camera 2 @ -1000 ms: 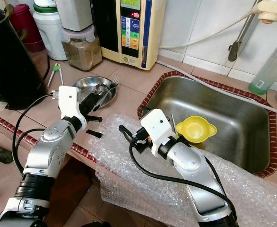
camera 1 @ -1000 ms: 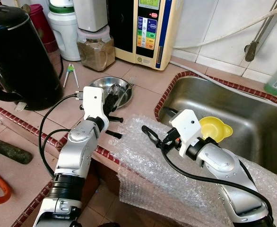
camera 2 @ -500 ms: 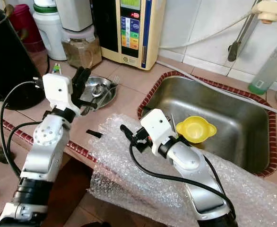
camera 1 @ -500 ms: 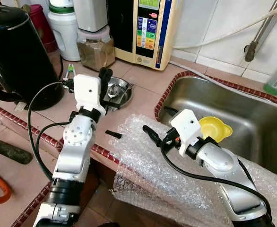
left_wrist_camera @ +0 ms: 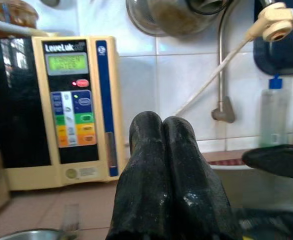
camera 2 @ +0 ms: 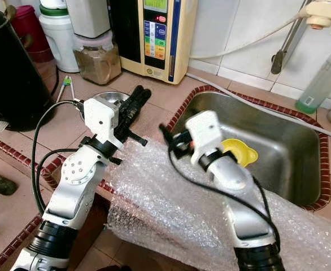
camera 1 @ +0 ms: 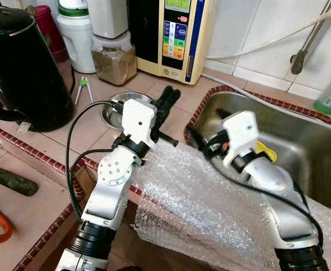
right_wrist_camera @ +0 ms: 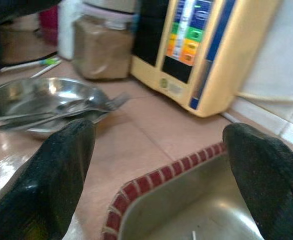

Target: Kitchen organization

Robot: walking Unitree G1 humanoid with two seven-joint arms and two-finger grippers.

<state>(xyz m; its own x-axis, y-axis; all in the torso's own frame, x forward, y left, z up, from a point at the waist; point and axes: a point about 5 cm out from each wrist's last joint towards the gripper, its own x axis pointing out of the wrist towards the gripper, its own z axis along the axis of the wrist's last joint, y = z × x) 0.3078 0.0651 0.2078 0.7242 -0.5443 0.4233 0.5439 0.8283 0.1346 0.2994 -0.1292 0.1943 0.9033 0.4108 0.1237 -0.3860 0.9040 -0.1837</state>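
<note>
Two silver arms reach over a crinkled sheet of clear bubble wrap (camera 1: 210,209) draped across the front edge of the tiled bench (camera 1: 171,93), in a kitchen tidy-up. The left claw (camera 2: 136,97) is raised with its two black fingers pressed together, holding nothing; it hangs high above the bare counter beyond the wrap, with a shallow steel dish (right_wrist_camera: 31,97) of cutlery behind it. The right claw (camera 1: 195,137) is spread wide and empty, poised over the red-brick rim of the steel sink (camera 1: 301,147), the wrap below it and a yellow plastic funnel (camera 2: 242,152) just behind its wrist, lying in the basin. Both claws point out past the sheet, and neither grips it. The wrap's long axis runs along the bench edge, from the left claw's side away past the right arm, its lower half sagging off the front. A cream water ioniser (left_wrist_camera: 71,107) with coloured buttons stands against the tiles beyond both claws.
</note>
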